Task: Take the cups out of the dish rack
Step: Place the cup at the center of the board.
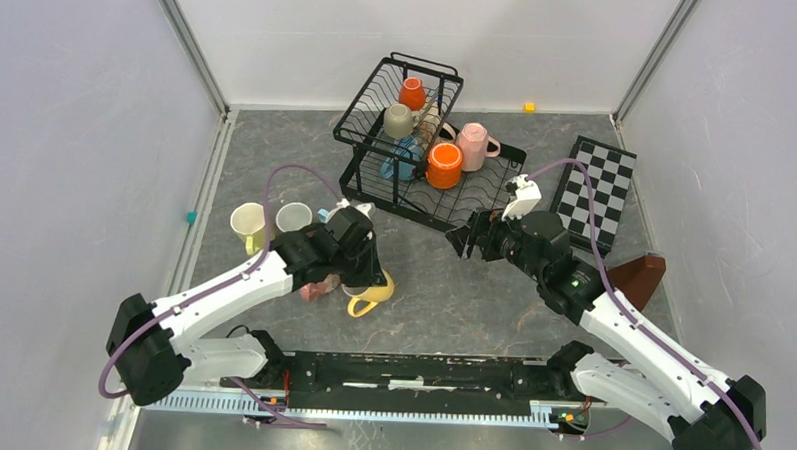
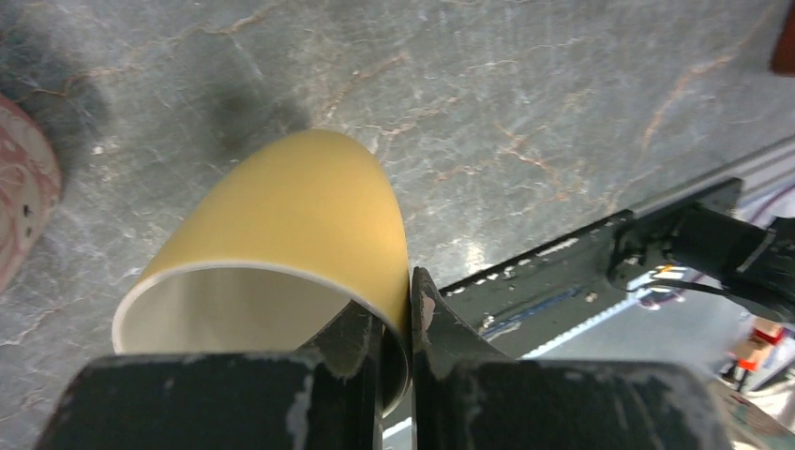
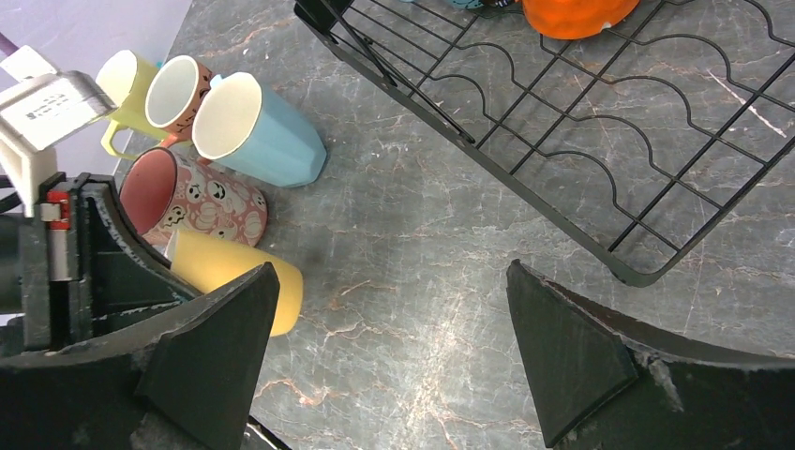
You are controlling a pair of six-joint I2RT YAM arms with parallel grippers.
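Pinches the rim of a mustard-yellow ceramic mug (image 2: 291,216) with the left gripper (image 2: 410,323): one finger inside the mouth, one outside, both pressed tight against the wall. Holds that mug tipped on its side, low over the grey marbled table (image 2: 525,112); cannot tell whether touching the surface.

Places just beside it a pink ceramic mug with a white face print (image 3: 202,202). Groups three more unloaded mugs close together behind these, left of the rack: a light-blue faceted ceramic mug (image 3: 272,136), an orange-brown ceramic mug with a white inside (image 3: 176,89), and a pale-yellow handled ceramic mug (image 3: 120,80).

Spreads the right gripper (image 3: 392,272) wide above bare table, nothing between the fingers, just short of the near edge of the black wire two-tier dish rack (image 1: 473,196).

Carries in the lower tray a large bright-orange ceramic mug (image 1: 444,165), mouth down, a pale-pink handled ceramic mug (image 1: 473,140) just behind it, and a blue ceramic mug (image 1: 402,163) under the raised basket. Carries in the upper basket a beige ceramic mug (image 1: 398,120) and, farther back, a small red-orange ceramic mug (image 1: 412,92).

Lays a black-and-white checkered board (image 1: 598,192) flat on the table, right of the rack.
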